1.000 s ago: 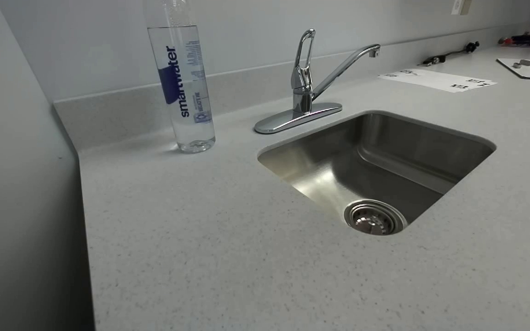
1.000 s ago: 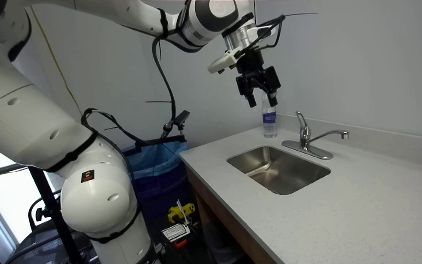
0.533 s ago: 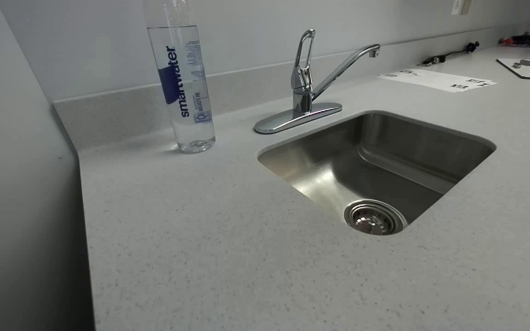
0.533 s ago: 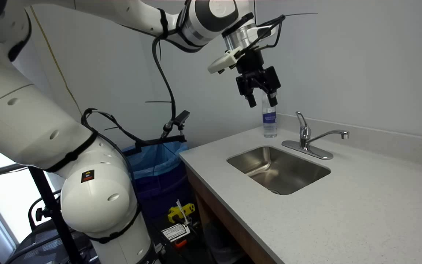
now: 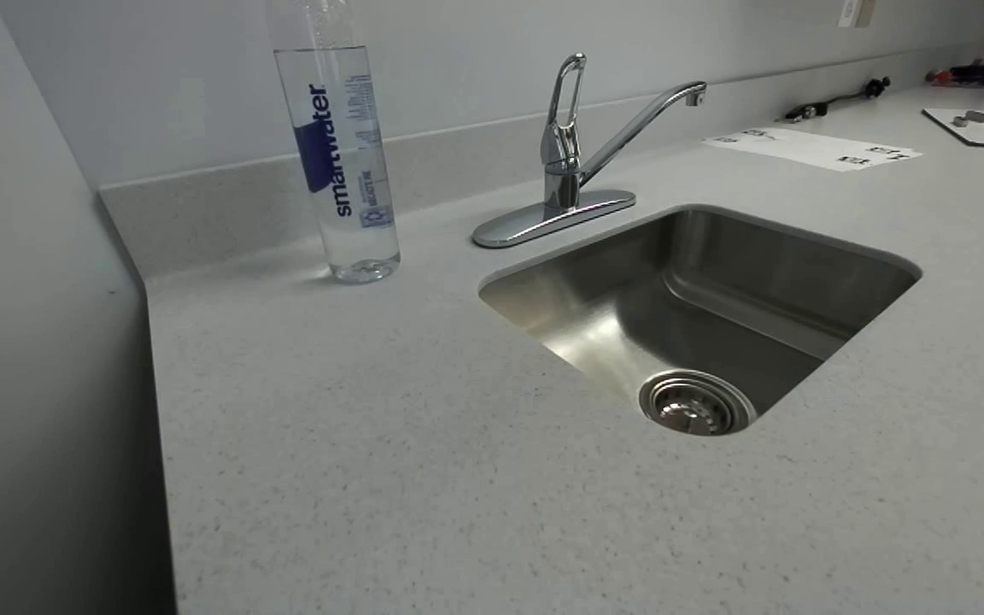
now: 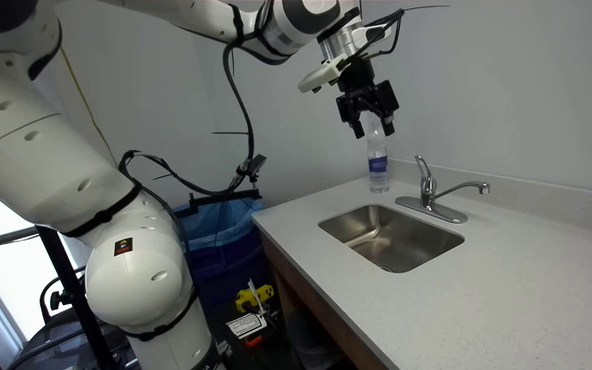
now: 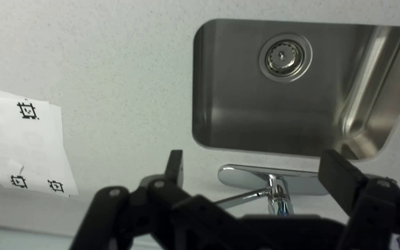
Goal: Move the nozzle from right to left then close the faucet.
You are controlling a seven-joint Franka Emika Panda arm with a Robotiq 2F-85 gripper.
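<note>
The chrome faucet [image 5: 562, 190] stands behind the sink; it also shows in an exterior view [image 6: 429, 210]. Its lever handle stands upright. The nozzle [image 5: 629, 135] extends to the right, off the sink's side, in both exterior views [image 6: 452, 189]. In the wrist view the faucet [image 7: 238, 177] lies between and below the finger tips. There the nozzle [image 7: 243, 198] runs left and its tip is hidden behind the gripper's linkage. My gripper [image 6: 374, 130] is open and empty, high above the counter, in front of the bottle's top in that view. It also shows in the wrist view [image 7: 252, 163].
A water bottle [image 5: 351, 171] stands left of the faucet, also in an exterior view [image 6: 378, 172]. The steel sink [image 5: 765, 256] is set into the counter [image 5: 355, 444]. Marker sheets [image 5: 808, 149] lie beyond the sink. A wall backs the counter.
My gripper has risen a little and shifted slightly right in an exterior view over the last half second. It stays open. The faucet, nozzle and bottle have not moved.
</note>
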